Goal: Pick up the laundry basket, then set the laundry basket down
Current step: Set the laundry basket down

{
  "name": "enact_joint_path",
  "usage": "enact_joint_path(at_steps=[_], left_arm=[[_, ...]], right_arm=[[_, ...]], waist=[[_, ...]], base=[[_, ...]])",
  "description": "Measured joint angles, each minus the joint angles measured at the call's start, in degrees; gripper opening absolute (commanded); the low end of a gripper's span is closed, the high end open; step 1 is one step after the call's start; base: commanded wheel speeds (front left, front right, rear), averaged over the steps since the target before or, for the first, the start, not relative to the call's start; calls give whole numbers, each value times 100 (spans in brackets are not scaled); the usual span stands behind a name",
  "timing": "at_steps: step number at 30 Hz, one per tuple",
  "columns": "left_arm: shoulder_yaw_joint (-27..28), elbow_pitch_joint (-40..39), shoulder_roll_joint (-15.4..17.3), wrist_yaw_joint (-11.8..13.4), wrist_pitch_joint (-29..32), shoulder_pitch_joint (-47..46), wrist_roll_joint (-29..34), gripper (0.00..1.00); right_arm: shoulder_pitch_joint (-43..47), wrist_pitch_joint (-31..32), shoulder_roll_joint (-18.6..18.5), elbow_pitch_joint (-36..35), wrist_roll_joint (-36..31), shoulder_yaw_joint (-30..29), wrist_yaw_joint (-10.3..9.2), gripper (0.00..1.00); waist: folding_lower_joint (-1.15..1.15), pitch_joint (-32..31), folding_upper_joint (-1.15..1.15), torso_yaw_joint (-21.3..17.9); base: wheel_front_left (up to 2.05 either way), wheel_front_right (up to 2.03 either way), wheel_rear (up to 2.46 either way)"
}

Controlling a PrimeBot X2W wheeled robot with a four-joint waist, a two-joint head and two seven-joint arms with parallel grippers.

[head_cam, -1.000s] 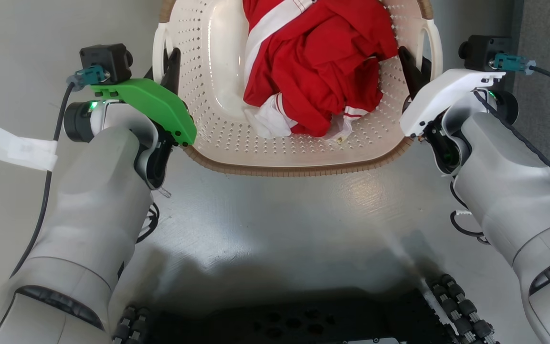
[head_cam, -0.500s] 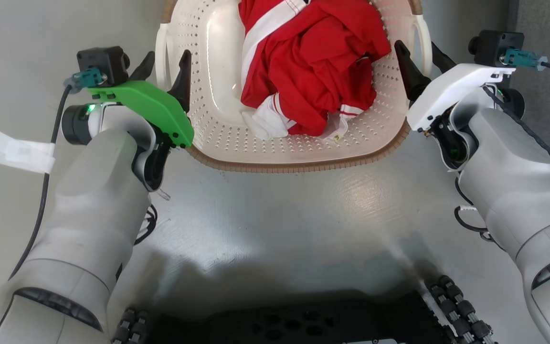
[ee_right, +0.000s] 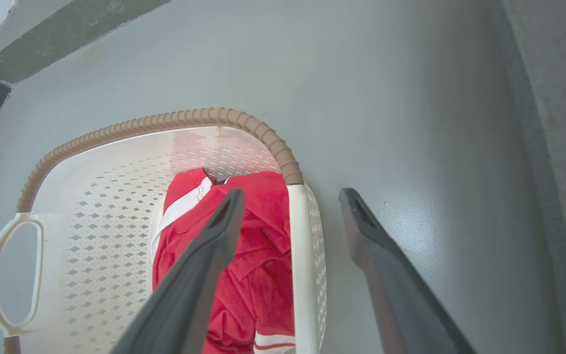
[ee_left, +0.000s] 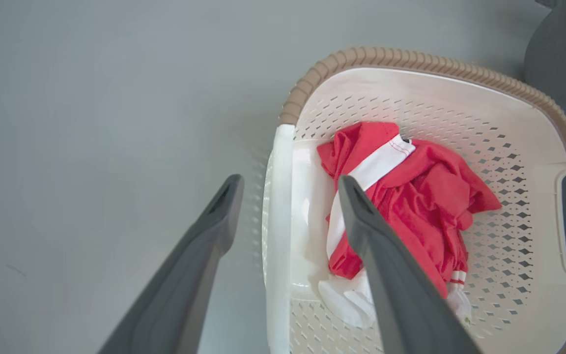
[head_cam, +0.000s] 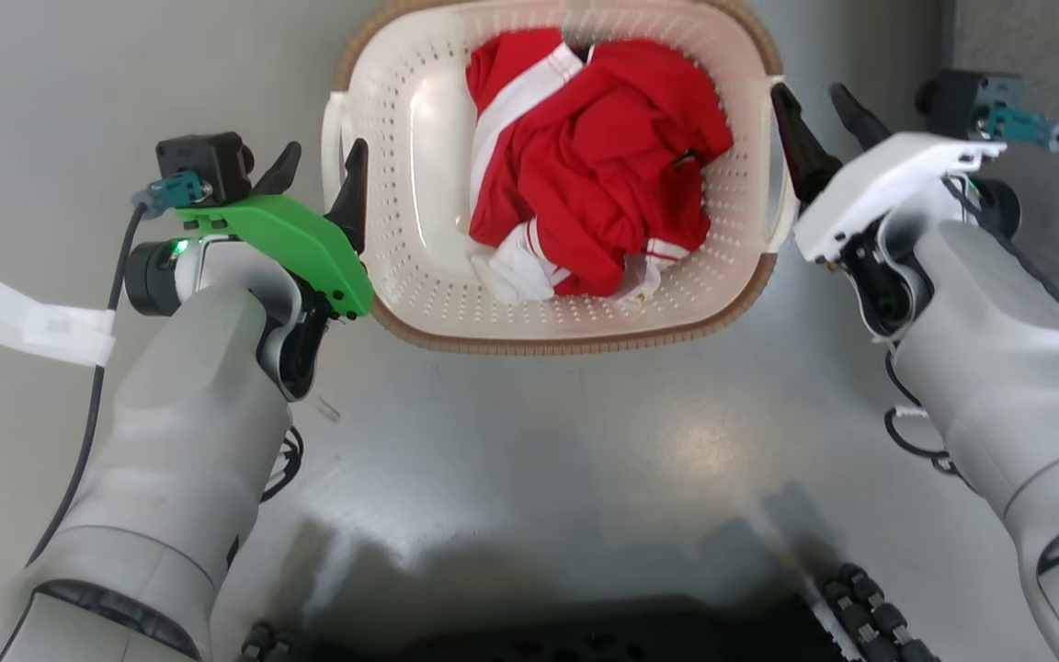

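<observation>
The laundry basket (head_cam: 575,342) stands on the grey floor (head_cam: 585,460), just ahead of the robot and between its two arms. Its brown rim faces up, and a crumpled red garment (head_cam: 603,165) with white stripes lies inside.

The left tool (head_cam: 325,152) is open, with its two dark fingers spread either side of the white left handle (ee_left: 279,221). One finger is over the floor and the other over the basket's inside. The right tool (head_cam: 807,92) is open in the same way about the right handle (ee_right: 300,255). In both wrist views the handle bar lies in the gap, apart from either finger, so neither tool holds anything.

With the basket on the floor and both tools open, the set-down looks done and the step in hand is probably clearing the handles. Each arm would do best to draw back along its own fingers, keeping the bar centred in the gap. A sideways swing could catch a finger on the handle and drag or tip the basket. Moving both arms together at an even pace would keep the basket square.

A green cover (head_cam: 281,239) sits on the left wrist, and a white strip (head_cam: 24,313) hangs beside the left arm at the far left. No brand, label or writing can be read.
</observation>
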Motion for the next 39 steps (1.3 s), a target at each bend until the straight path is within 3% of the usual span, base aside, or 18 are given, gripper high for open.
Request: enact_joint_path(at_steps=[9,27,39], left_arm=[[260,-302,98,-4,0,346,314,100],[1215,-1881,383,-5,0,1371,1248,100],[1819,-2742,410,13,0,2467,1756,100]], right_arm=[[439,0,-53,-466,-191,-309,0,100],[1478,-1,-244,-1745,-898,-1308,0,100],[2554,-1,-147,-2655,-1561,-1808,-21,100]], waist=[[0,-631,0,-6],[0,-2161,0,-17],[0,-3154,0,-7]], base=[[0,0,0],[0,0,0],[0,0,0]])
